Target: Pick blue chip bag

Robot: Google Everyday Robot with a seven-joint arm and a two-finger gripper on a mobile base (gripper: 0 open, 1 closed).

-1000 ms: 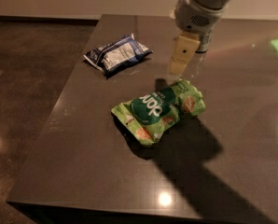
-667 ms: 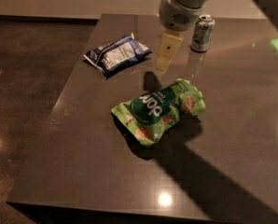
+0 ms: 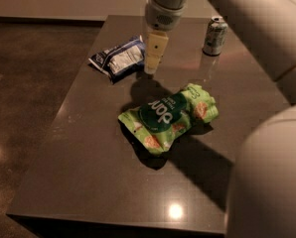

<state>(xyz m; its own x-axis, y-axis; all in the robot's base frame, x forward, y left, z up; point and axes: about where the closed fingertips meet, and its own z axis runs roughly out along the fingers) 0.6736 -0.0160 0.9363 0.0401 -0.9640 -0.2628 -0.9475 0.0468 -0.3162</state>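
Observation:
The blue chip bag (image 3: 119,58) is a small crinkled navy bag with a white and light-blue panel. It lies flat on the dark table (image 3: 88,152) at the far left. My gripper (image 3: 153,58) hangs from the arm coming in from the upper right. Its cream-coloured fingers (image 3: 155,51) point down just to the right of the blue bag, over its right end.
A larger bright green pouch (image 3: 169,116) with a dark green circle lies in the middle of the table. A drink can (image 3: 215,35) stands at the far right. My arm's white body fills the right side. The table's left edge runs beside the blue bag.
My gripper has moved left, from above the green pouch near the can to beside the blue chip bag. The can, hidden before, now shows.

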